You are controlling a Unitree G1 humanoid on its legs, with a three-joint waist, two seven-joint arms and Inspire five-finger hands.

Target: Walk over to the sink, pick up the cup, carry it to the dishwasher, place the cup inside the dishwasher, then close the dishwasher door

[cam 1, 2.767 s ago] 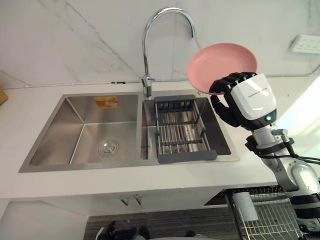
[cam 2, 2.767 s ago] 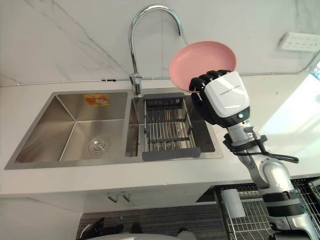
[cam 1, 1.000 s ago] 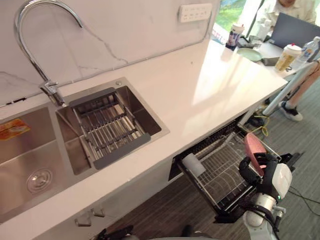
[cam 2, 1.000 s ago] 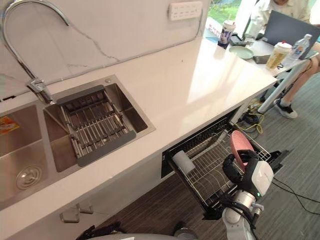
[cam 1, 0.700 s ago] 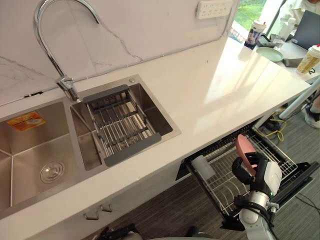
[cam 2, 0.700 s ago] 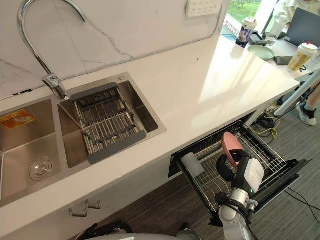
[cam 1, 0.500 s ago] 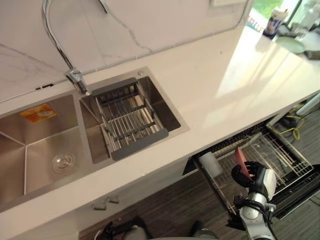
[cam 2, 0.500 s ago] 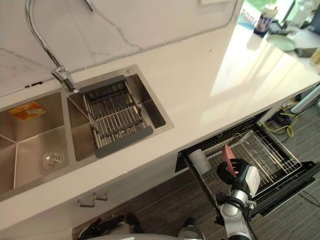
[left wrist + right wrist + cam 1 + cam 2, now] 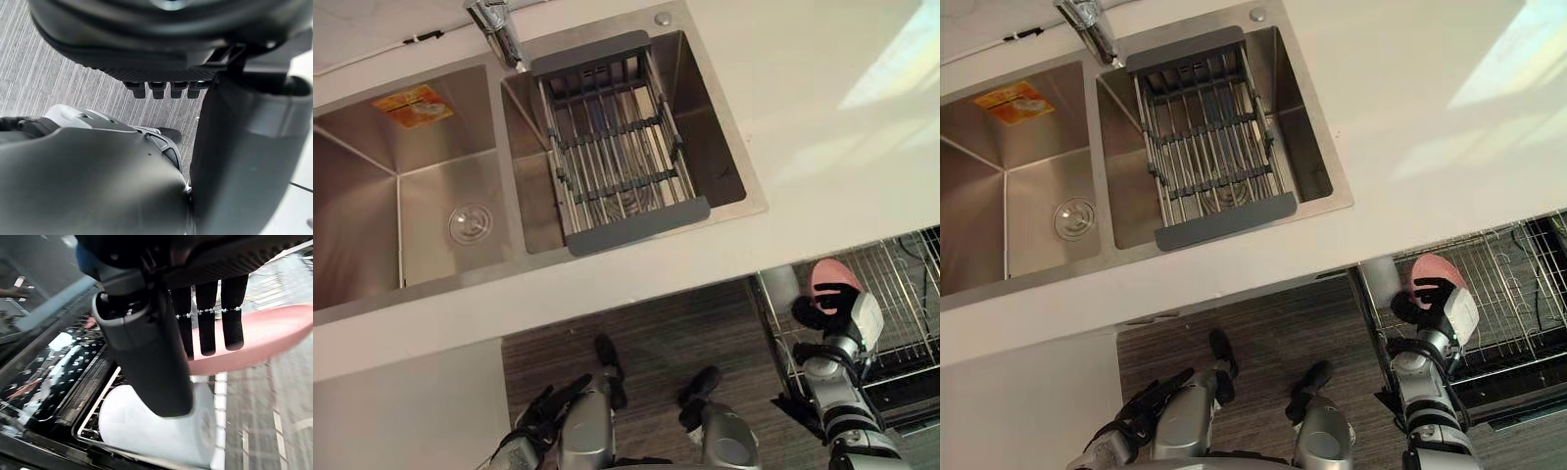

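Note:
My right hand is shut on a pink plate, held on edge above the left end of the pulled-out dishwasher rack. In the right wrist view the fingers lie across the plate, with the thumb in front. Just below it a white cup lies on its side in the rack, also seen beside the hand. My left hand hangs low by the floor with relaxed fingers.
The white counter runs across above the rack. A double steel sink holds a grey drying rack in its right basin, with the faucet base behind. The open dishwasher door juts out at the lower right.
The camera has tilted down, shifting the whole picture. My right hand with the pink plate has come down over the rack's left end, close above the white cup.

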